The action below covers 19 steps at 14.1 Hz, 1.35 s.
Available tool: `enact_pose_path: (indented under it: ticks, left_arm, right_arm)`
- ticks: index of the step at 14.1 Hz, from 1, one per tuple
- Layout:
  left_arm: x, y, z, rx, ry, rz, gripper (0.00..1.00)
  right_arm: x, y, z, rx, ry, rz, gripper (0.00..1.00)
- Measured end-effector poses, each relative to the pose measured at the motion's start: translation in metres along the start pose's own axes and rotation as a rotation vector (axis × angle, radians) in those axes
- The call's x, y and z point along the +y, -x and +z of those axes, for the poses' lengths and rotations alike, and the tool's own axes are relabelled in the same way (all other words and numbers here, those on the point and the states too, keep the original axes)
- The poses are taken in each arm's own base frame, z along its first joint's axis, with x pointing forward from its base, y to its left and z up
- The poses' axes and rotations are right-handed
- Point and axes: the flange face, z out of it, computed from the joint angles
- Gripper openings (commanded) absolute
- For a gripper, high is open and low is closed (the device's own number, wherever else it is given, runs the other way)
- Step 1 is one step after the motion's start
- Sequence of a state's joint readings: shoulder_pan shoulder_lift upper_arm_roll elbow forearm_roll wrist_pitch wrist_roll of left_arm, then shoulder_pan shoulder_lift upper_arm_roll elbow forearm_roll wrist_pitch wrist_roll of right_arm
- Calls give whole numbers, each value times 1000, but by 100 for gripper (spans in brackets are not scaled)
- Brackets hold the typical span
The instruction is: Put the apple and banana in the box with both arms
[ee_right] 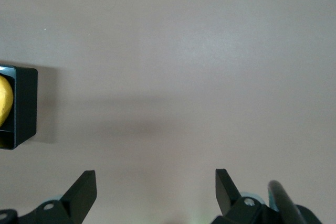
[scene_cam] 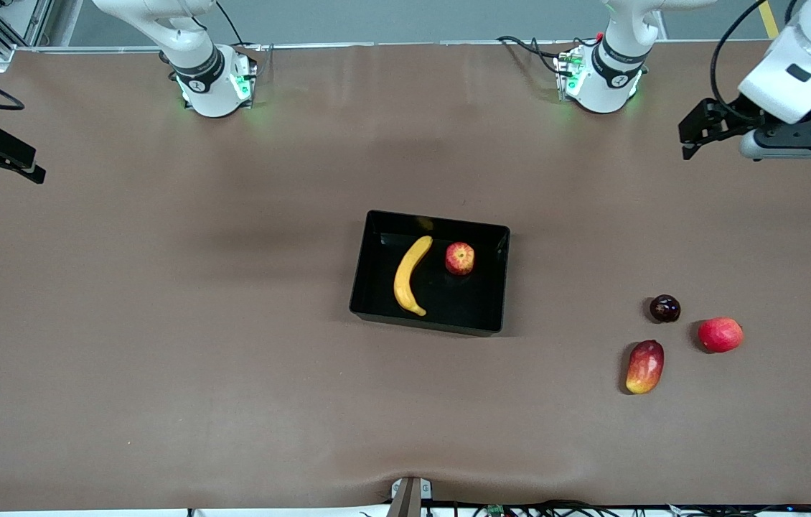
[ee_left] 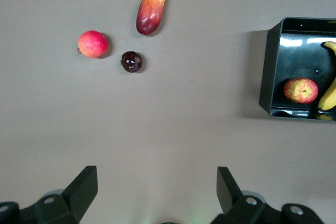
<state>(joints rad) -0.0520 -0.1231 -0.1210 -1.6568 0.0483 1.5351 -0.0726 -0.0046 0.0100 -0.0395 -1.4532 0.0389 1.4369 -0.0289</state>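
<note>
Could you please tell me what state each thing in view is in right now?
Banana: lying in the box.
Apple: in the box, beside the banana.
Box: holds both fruits.
Left gripper: open, empty, over bare table.
Right gripper: open, empty, over bare table.

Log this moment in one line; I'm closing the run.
curved yellow banana, small red-yellow apple: in shallow black plastic tray | left pincer, right pincer: open, empty

We see dark plum, red-pink round fruit, mango-like fruit clustered lower right of frame on brown table.
</note>
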Motion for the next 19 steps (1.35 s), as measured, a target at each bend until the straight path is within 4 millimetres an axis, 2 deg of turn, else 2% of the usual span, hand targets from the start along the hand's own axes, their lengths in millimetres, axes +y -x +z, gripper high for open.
enact_pose_path:
  ticks: [2,11,19]
  left_arm:
    - [-6,-2,-2,13,3,4,100]
    - [-12,-9,-15,77,9,-7,100]
    - [-12,-14,-8,62,10,-8,100]
  right_arm:
    - [2,0,0,0,0,3,100]
    - [4,0,0,-1,0,7,100]
    - [4,0,0,-1,0,7,100]
